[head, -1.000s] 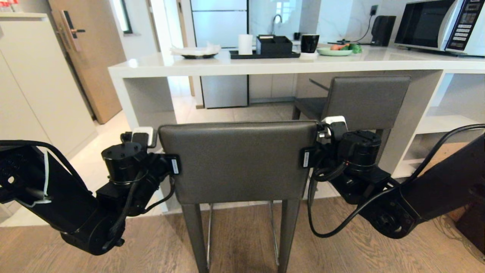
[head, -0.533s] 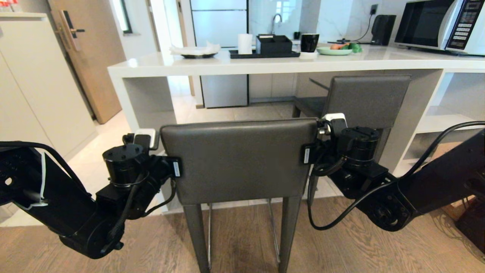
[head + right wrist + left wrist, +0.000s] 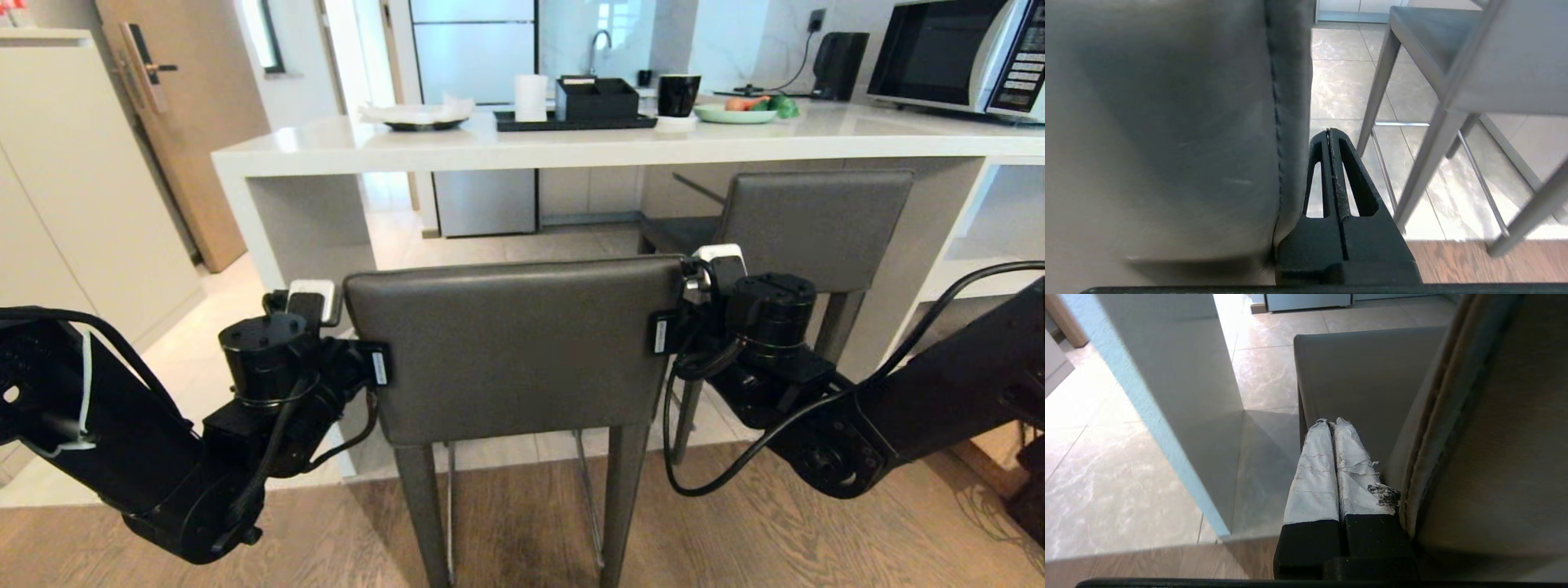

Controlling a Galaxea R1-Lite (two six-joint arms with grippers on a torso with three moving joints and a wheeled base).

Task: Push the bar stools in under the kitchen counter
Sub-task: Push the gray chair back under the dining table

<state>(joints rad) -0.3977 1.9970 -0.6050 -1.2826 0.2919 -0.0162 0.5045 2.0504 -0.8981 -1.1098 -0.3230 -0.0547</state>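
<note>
Near stool [image 3: 514,347] stood just short of the bench [image 3: 522,143], backrest flanked by both arms. Left tool [image 3: 1331,424] and right tool [image 3: 1329,132], each with fingers pressed together, lay against opposite backrest edges. Far stool [image 3: 816,229] sat under the bench, to the right.

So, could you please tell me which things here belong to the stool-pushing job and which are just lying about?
Part of the job:
- near bar stool, flanked by the shut left gripper and right gripper
- far bar stool
- kitchen counter

Just lying about:
- microwave
- black tray
- green plate
- black mug
</note>
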